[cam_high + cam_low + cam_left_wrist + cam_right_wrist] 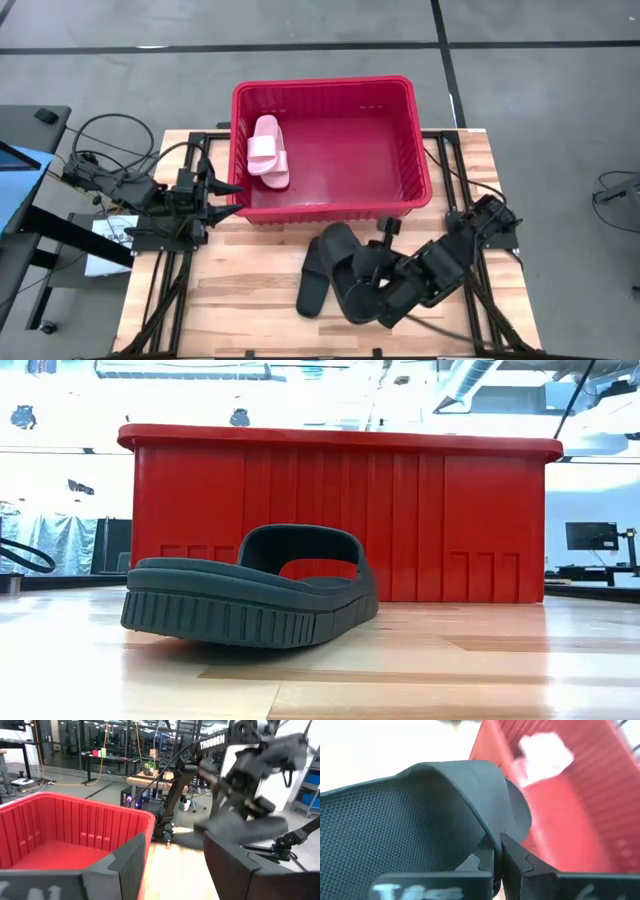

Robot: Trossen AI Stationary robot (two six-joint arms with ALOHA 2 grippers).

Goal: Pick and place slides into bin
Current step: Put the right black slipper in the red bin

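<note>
Right gripper (496,851) jaws pinched thinly on black slide (420,820) strap; may slip, still clear of bin (330,90) rim.

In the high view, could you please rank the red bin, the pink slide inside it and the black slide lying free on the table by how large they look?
1. The red bin, by far the largest.
2. The free black slide.
3. The pink slide, which looks a little shorter, though the difference is slight, so treat these two as nearly alike.
</note>
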